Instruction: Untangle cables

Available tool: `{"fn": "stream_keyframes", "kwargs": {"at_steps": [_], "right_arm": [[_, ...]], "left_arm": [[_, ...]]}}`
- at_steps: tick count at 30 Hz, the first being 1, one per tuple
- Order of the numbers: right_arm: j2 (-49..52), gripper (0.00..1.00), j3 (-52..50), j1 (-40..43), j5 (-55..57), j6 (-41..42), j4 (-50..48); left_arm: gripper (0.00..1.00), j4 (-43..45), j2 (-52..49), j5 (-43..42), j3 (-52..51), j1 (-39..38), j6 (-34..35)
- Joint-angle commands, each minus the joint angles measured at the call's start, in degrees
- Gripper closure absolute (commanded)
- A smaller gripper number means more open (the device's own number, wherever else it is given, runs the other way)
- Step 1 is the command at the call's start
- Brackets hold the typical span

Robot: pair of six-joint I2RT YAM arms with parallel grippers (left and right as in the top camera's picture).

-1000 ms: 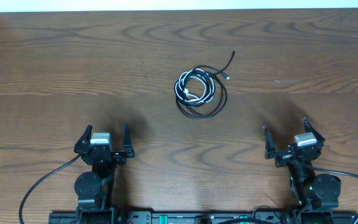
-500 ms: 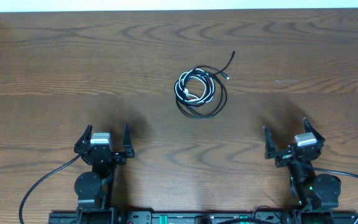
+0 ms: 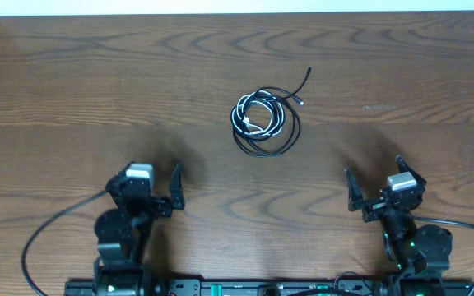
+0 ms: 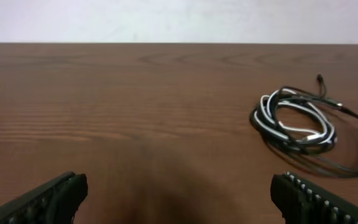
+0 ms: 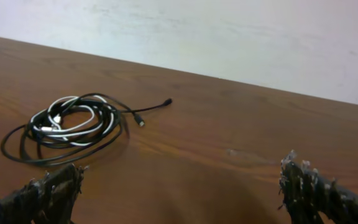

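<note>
Brown wooden table (image 3: 72, 90), coiled cables (image 3: 263, 122), pale wall (image 5: 229, 37)

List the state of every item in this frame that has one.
cables: coiled together in one tangled bundle on the table, white one inside the black loops, untouched.
left gripper: open, empty, clear of the cables.
right gripper: open, empty, clear of the cables.

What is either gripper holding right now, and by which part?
Nothing. The left gripper and right gripper are both open and empty; the cables lie coiled ahead of them, touched by neither.
</note>
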State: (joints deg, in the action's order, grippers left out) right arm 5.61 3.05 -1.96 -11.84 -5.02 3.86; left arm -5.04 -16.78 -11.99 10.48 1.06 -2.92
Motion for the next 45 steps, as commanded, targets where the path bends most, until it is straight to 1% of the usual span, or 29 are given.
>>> {"fn": "stream_keyframes", "kwargs": {"at_steps": [1,2,3,9,12,16,19,20,24,27,28,30,33,37,39,45], "right_arm": [[4.57,0.01,6.1,0.46,-0.79,0.66,0.02],[6.4,0.01,7.56,0.76,-0.79,0.66,0.17],[9.75,0.01,10.14,1.27,-0.9,0.66,0.44],[23.76,0.01,22.08,4.04,-7.08,0.17,4.15],[32.37,0.01,30.32,5.88,-10.43,-0.24,9.2],[44.19,0.01,42.91,7.39,-15.69,-2.91,18.75],[53.75,0.01,54.14,7.39,-17.33,-3.26,27.58],[55.71,0.01,56.46,7.39,-17.79,-3.43,29.44],[64.22,0.01,67.78,7.3,-20.76,-3.43,37.68],[69.33,0.01,74.34,7.04,-22.25,-3.48,41.83],[70.34,0.01,75.6,7.02,-22.23,-3.45,42.21],[71.54,0.01,76.67,6.99,-21.97,-3.45,41.57],[72.04,0.01,76.72,6.99,-22.23,-3.13,39.39],[72.0,0.01,76.72,6.99,-24.15,1.68,41.75],[72.0,0.01,76.72,6.99,-24.15,1.77,43.04],[72.08,0.01,76.7,6.99,-23.93,1.75,43.45]], "left_arm": [[0.0,-2.69,-8.94,-1.11,9.77,-0.2,0.59],[0.0,-4.24,-11.45,-1.16,12.11,-0.2,0.59],[0.0,-7.45,-15.85,-1.62,16.68,-0.2,0.59],[0.0,-15.82,-27.98,-6.12,30.99,-0.35,0.61],[0.0,-19.47,-32.85,-6.45,37.62,-1.68,0.59],[0.0,-23.47,-39.45,-6.49,45.62,-4.7,0.42],[0.0,-29.14,-47.71,-6.91,54.58,-7.52,0.44],[0.0,-30.69,-49.57,-6.91,56.63,-8.04,0.44],[0.0,-40.68,-61.37,-6.93,70.51,-10.99,0.44],[0.0,-47.89,-70.36,-6.86,81.29,-12.94,0.39],[0.0,-48.98,-72.76,-6.88,83.71,-13.38,0.42],[0.0,-49.07,-76.02,-7.08,86.2,-14.1,0.42],[0.0,-47.34,-79.21,-6.93,86.4,-14.64,0.52],[0.0,-47.45,-82.25,-11.56,86.4,-14.64,5.11],[0.0,-47.15,-82.95,-12.83,86.4,-14.64,5.35],[0.01,-45.35,-83.38,-12.61,86.31,-14.73,5.66]]}}
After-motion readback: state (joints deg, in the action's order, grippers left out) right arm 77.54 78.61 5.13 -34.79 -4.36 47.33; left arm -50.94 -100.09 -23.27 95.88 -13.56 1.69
